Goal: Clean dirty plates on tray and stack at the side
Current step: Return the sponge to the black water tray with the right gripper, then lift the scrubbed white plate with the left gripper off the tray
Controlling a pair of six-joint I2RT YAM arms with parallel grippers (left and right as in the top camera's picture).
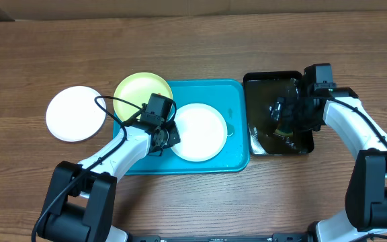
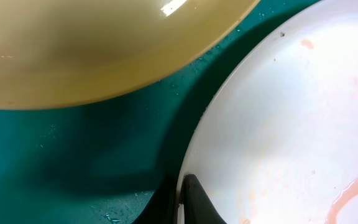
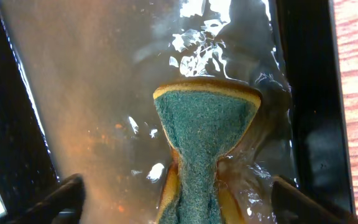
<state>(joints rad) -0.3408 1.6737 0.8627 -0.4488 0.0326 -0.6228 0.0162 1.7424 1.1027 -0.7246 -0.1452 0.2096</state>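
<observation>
Left tool (image 1: 168,138) clamped on the near rim of the smeared white plate (image 1: 199,131), presumably steadying it on the blue tray (image 1: 236,94) for scrubbing; right tool (image 3: 191,208) open around a sponge (image 3: 202,134), lying in the wet black tray (image 1: 261,81).

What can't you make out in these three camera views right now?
- Left gripper: open or shut unclear; overhead its wrist covers it, wrist view crops it at the white plate.
- Sponge: lower end cut off by right wrist frame.
- Yellow-green plate: partly hidden overhead by the left arm.
</observation>
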